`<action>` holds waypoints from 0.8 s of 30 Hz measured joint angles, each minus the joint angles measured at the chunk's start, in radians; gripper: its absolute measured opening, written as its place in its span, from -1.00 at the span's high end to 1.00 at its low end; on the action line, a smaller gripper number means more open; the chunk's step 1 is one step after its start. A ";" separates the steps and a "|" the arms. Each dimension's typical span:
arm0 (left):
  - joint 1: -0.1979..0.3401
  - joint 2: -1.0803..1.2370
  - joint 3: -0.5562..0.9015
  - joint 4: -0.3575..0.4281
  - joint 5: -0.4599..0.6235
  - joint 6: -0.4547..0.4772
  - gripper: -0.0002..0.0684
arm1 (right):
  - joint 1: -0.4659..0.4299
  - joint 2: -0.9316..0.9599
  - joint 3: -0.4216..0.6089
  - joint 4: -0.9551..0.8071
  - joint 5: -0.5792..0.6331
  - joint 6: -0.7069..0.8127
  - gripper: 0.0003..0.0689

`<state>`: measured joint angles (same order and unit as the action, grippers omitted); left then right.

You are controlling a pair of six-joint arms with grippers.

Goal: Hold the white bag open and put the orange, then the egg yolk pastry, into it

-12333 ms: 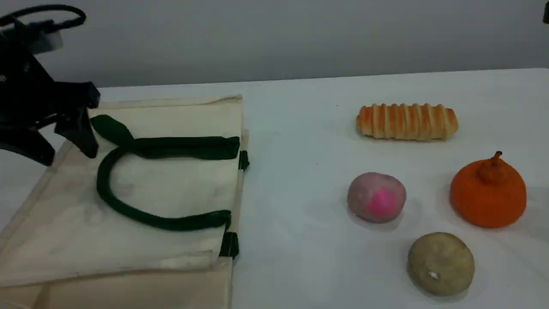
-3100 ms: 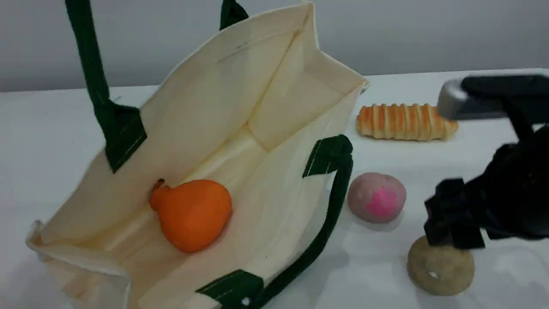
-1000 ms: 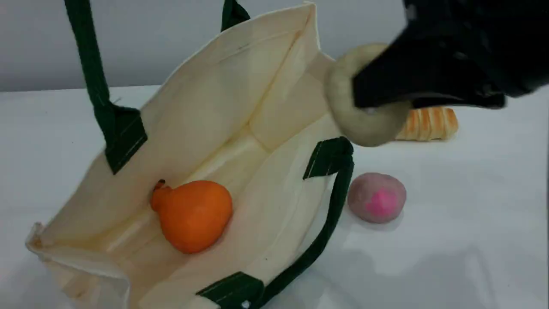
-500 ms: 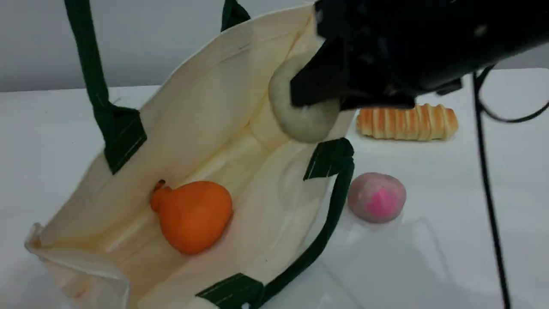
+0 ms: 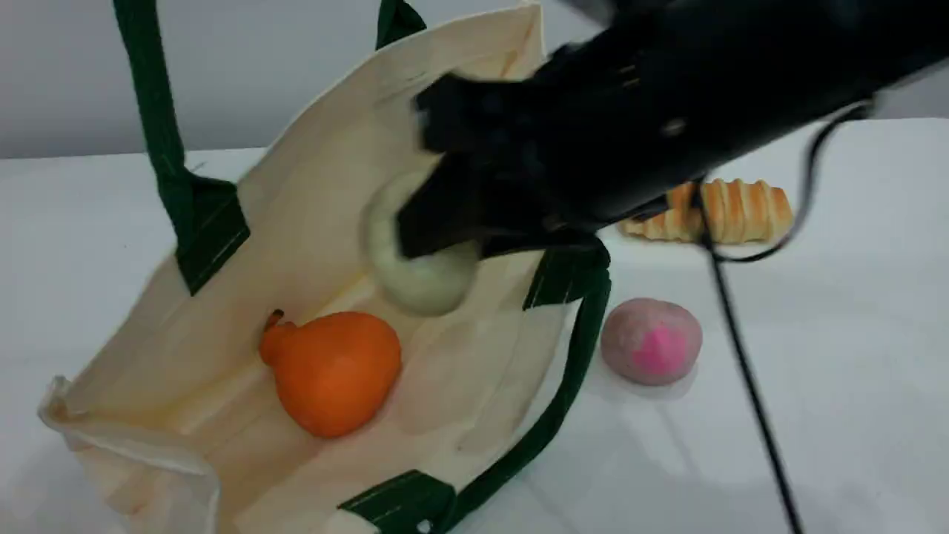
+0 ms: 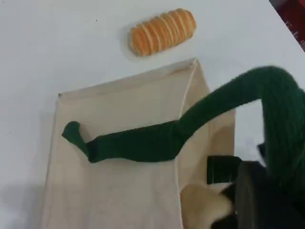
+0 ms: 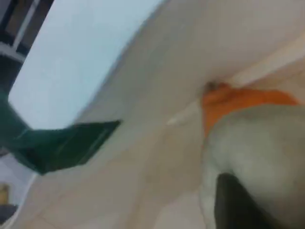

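Right gripper (image 5: 434,245) clamped on egg yolk pastry (image 5: 415,278), inside white bag (image 5: 311,200) mouth, above orange (image 5: 334,371) lying on bag's lower wall. Left gripper closed tight on green strap handle (image 6: 281,109), holding bag open.

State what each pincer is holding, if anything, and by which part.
The right pincer holds the egg yolk pastry by its upper side, inside the white bag. The left pincer, out of the scene view, grips the bag's green strap handle.
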<state>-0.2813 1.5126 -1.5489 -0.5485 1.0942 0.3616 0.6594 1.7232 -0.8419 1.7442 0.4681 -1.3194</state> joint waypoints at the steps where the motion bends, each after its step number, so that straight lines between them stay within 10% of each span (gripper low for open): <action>1: 0.000 0.000 0.000 0.000 0.000 0.001 0.80 | 0.012 0.019 -0.017 0.000 -0.001 -0.003 0.40; 16: 0.000 0.000 0.000 -0.001 0.019 0.001 0.80 | 0.029 0.156 -0.117 0.003 -0.150 -0.009 0.41; 24: 0.000 0.000 0.000 0.000 0.007 0.004 0.80 | 0.029 0.141 -0.116 0.002 -0.145 -0.010 -0.28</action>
<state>-0.2813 1.5126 -1.5489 -0.5483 1.1014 0.3654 0.6885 1.8647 -0.9578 1.7460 0.3232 -1.3291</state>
